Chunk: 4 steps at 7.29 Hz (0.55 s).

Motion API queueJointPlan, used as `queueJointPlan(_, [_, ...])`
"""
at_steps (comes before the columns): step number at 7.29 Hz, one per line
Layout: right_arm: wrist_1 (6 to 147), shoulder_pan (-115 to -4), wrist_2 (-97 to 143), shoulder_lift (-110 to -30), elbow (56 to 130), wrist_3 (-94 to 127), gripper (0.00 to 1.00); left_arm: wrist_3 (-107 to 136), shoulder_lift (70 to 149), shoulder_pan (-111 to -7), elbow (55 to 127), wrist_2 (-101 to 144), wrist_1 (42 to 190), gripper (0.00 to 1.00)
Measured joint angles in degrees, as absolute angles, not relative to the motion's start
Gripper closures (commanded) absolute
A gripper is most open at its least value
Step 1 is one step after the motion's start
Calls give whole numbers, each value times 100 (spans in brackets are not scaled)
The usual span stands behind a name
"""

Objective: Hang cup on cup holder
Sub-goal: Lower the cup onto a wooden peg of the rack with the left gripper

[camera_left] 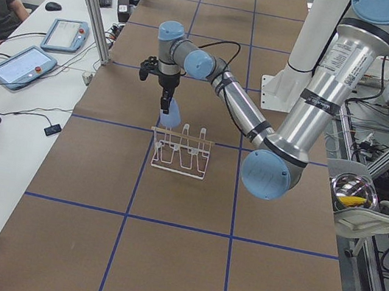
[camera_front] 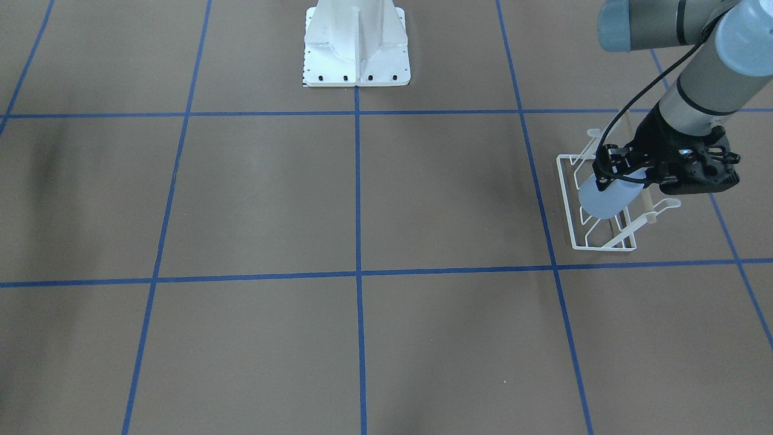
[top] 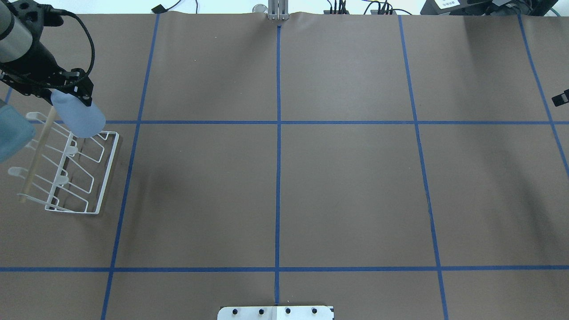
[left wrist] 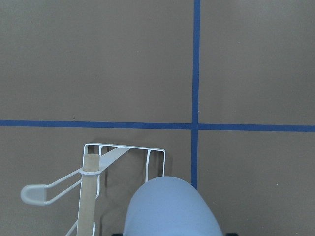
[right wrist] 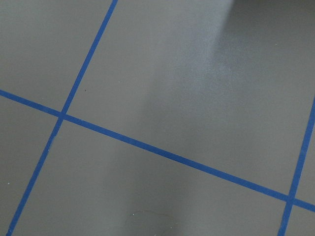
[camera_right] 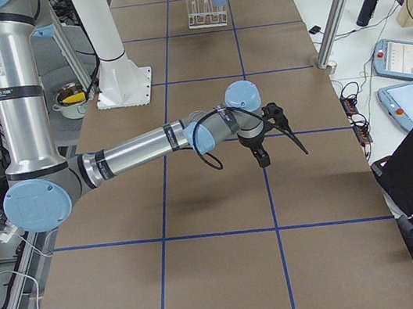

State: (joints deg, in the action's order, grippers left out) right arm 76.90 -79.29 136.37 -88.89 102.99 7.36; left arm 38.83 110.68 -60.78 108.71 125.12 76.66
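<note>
Protruding from left gripper [top: 66, 89] | cup [top: 82, 118] clamped | seemingly over cup holder [top: 38, 154]

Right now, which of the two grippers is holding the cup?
The left gripper: it is shut on the cup above one end of the cup holder. The right gripper hangs far away, with no cup.

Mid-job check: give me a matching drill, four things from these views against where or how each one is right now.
1. pale blue-lavender plastic cup
2. white wire rack with wooden dowel
3. white bolted metal pedestal
4. left gripper

a. clamped shut
b. centre of the table edge, robot's side
c. held above the rack's end
d. on the table, under the cup

Pairs: 1-c, 2-d, 3-b, 4-a
</note>
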Motion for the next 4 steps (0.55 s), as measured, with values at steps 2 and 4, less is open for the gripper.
queueJointPlan(2, [7690,-7928,13640,-8886,10301,738,0,3878,11016,-6068,10672,12537,7944,100])
queueJointPlan(4, [7690,-7928,13643,-8886,10301,741,0,3876,10958,-6059,10634,12541,8028,100])
